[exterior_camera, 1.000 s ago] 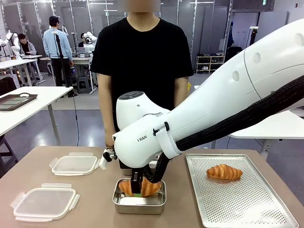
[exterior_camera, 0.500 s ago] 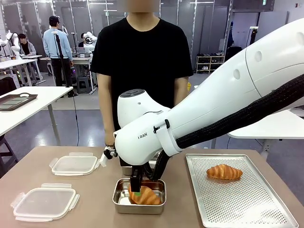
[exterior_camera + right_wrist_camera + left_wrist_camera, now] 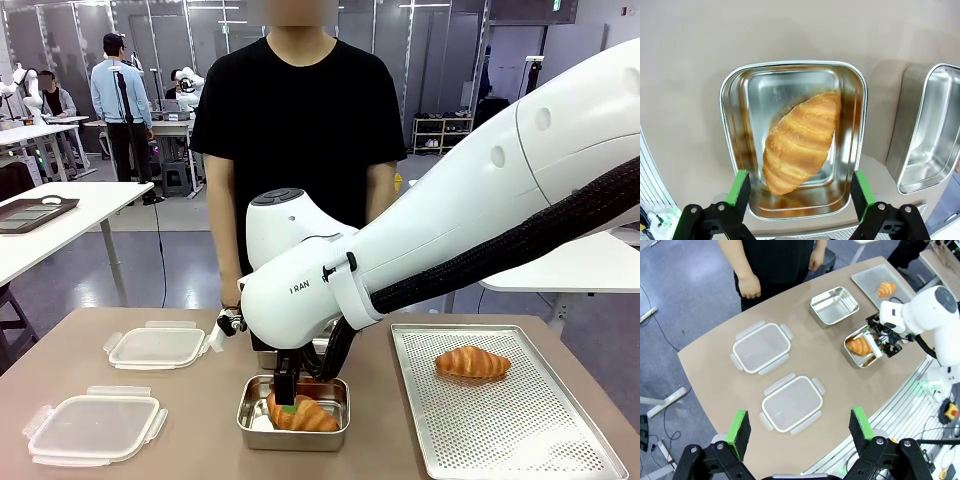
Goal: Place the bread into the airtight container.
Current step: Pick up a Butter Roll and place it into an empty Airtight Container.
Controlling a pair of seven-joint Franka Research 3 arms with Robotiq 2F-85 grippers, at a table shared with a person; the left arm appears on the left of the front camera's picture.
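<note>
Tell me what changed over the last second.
The right pincer let go of the croissant, which dropped from rim height onto the floor of the steel container. The pincer now hangs open above it. The other croissant on the tray, the lids and the person stayed put.
</note>
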